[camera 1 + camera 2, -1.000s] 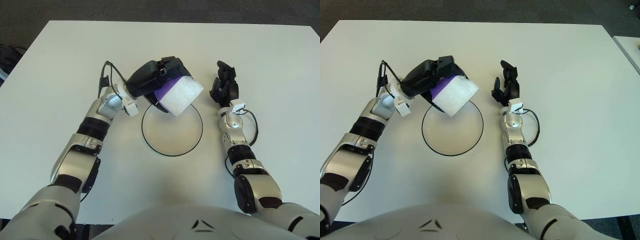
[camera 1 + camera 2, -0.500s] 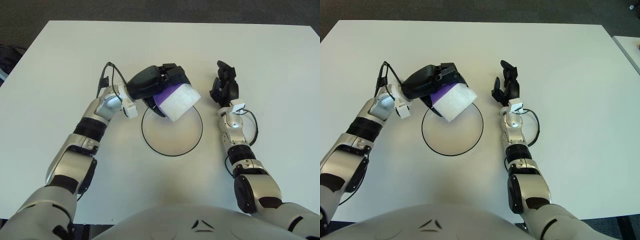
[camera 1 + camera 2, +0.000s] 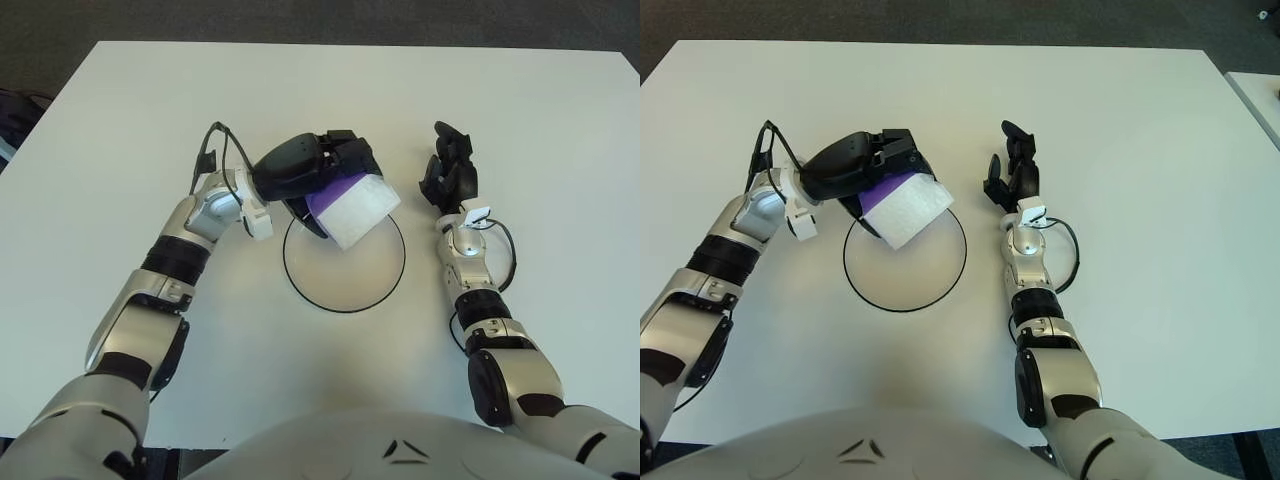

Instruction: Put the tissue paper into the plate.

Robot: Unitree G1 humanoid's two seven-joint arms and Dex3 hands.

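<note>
A white plate (image 3: 350, 275) with a thin black rim lies on the white table in front of me. My left hand (image 3: 312, 172) hovers over the plate's far left edge with its fingers curled around a tissue pack (image 3: 352, 208), white with a purple end, which hangs tilted above the plate. In the right eye view the same pack (image 3: 902, 210) shows over the plate (image 3: 910, 270). My right hand (image 3: 448, 168) shows beside the plate on its right, fingers together and holding nothing.
The white table (image 3: 120, 120) stretches wide on all sides, with dark floor beyond its far edge. A black cable (image 3: 208, 160) loops by my left wrist.
My left hand has drawn slightly left and lower with the tissue pack, which now hangs a bit nearer the plate. The right hand has not moved.
</note>
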